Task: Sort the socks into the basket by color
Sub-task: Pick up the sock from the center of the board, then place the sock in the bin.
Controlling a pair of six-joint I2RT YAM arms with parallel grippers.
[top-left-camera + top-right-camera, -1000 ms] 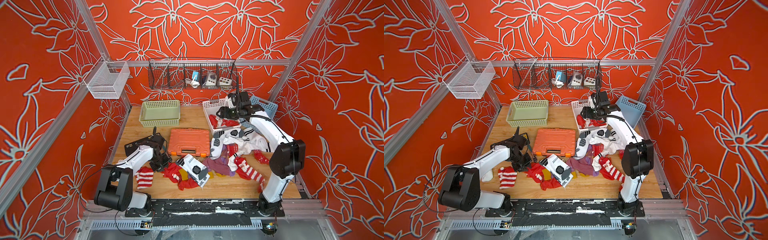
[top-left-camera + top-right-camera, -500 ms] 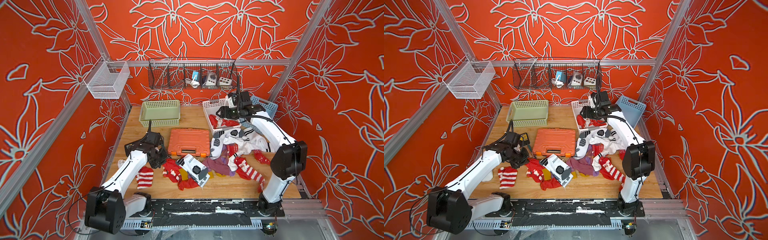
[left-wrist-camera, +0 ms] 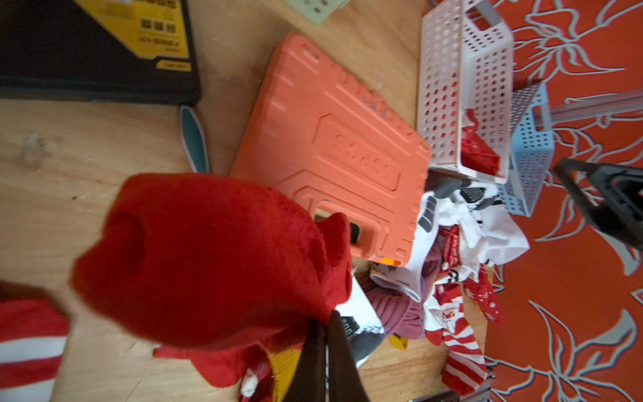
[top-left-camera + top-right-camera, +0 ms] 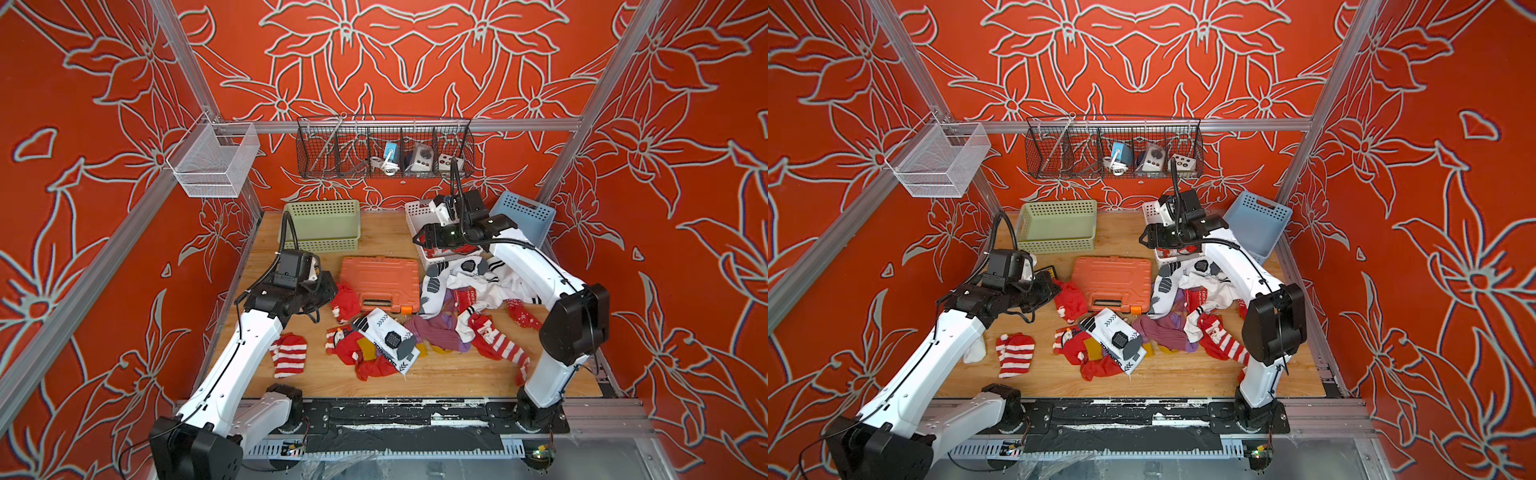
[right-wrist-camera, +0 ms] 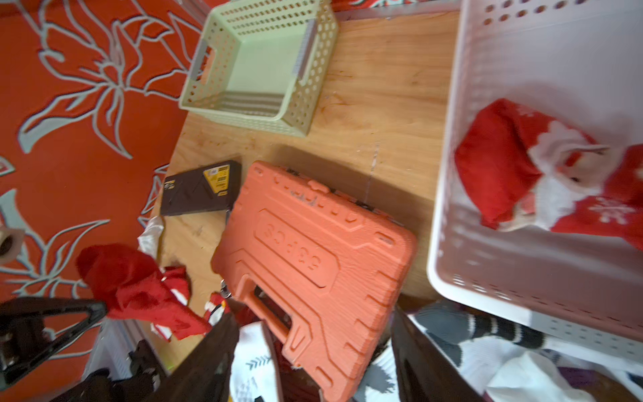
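Observation:
My left gripper [image 4: 332, 291] [image 3: 326, 318] is shut on a red sock [image 4: 345, 300] [image 4: 1071, 300] [image 3: 208, 257], which hangs off the table just left of the orange case. More socks [image 4: 457, 299] in red, white and purple lie heaped in the middle and right. A red-and-white striped sock [image 4: 289, 355] lies alone near the front left. My right gripper [image 4: 417, 239] [image 5: 313, 313] hovers open and holds nothing beside the white basket [image 4: 415, 212] [image 5: 449, 174], which holds red socks [image 5: 504, 167]. The green basket [image 4: 320, 224] has nothing in it, and the blue basket [image 4: 523, 216] leans at the back right.
An orange tool case [image 4: 380, 276] lies mid-table between the baskets and the sock pile. A black box with a yellow label [image 5: 201, 188] sits at its left, under my left arm. A wire rack [image 4: 384, 151] and a mesh bin [image 4: 212, 166] hang on the back frame.
My left gripper closed on the red sock at the left end of the pile and raised it up and towards the case. The right arm has hardly moved.

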